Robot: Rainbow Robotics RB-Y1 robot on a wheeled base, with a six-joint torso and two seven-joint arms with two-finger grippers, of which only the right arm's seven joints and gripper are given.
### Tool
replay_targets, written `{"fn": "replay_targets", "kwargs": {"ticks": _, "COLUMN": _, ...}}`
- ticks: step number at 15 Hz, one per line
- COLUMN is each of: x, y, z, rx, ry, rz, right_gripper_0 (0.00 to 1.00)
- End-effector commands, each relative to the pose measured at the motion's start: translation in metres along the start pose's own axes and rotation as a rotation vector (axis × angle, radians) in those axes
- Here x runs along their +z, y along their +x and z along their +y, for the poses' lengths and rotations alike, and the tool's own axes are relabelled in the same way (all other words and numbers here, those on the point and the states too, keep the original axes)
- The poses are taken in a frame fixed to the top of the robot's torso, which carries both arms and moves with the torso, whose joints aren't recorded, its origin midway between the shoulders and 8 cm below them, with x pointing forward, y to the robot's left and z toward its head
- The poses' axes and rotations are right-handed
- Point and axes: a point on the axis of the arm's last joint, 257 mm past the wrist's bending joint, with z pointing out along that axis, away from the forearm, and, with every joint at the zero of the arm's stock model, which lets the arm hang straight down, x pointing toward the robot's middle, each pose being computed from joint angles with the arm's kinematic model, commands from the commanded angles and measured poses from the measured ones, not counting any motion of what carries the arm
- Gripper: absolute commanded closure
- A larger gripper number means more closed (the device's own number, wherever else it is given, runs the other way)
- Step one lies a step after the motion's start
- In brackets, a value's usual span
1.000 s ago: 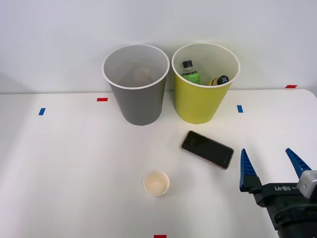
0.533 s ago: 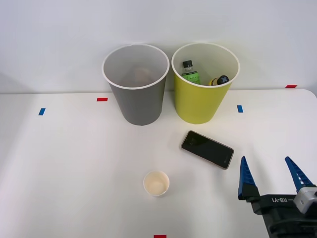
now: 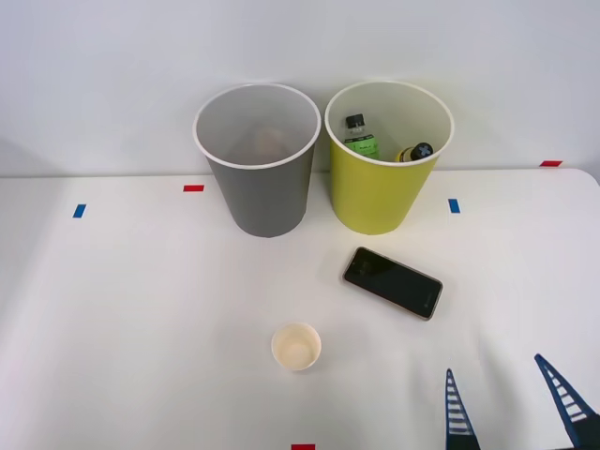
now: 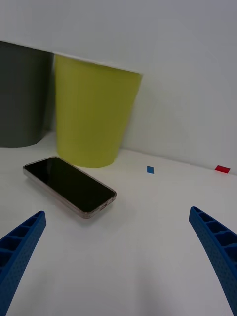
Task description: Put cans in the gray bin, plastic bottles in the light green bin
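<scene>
Plastic bottles (image 3: 380, 143) are seen inside the light green bin (image 3: 384, 192), which stands at the far edge of the surface (image 3: 141, 309), right of centre. Two black caps show below the rim: the clear, green-labelled btl upright-ish toward the bin's left wall, the yellow one tilted toward its right. The gray bin (image 3: 262, 187) stands just beside it on the left, walls almost touching; something pale is glimpsed inside but can't be identified.

Nearer the middle, a black phone (image 3: 392, 282) lies flat, long axis running diagonally from far-left to near-right. A cream paper cup (image 3: 296, 346) stands upright nearer the front edge, approx. centre. Neither is a can or btl, so sorting is judged done or nearly so.

The right tool (image 3: 511, 408) is found at the near right corner, fingers spread wide, nothing held. From it the bins lie forward and left; the phone lies between, its near-right end pointed roughly at the tool. No loose task item is seen w/in reach.
</scene>
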Motion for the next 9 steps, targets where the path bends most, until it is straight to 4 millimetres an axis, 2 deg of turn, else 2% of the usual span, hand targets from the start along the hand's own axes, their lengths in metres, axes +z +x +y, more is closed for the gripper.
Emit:
{"fn": "replay_targets", "kwargs": {"ticks": 1, "x": -0.020, "y": 0.010, "z": 0.016, "rx": 0.007, "ry": -0.055, "rz": 0.050, "right_gripper_0": 0.00}}
{"fn": "replay_targets", "kwargs": {"ticks": 6, "x": -0.050, "y": 0.030, "z": 0.036, "rx": 0.033, "ry": -0.107, "rz": 0.154, "right_gripper_0": 0.00}}
{"fn": "replay_targets", "kwargs": {"ticks": 9, "x": -0.055, "y": 0.033, "z": 0.048, "rx": 0.059, "ry": -0.123, "rz": 0.177, "right_gripper_0": 0.00}}
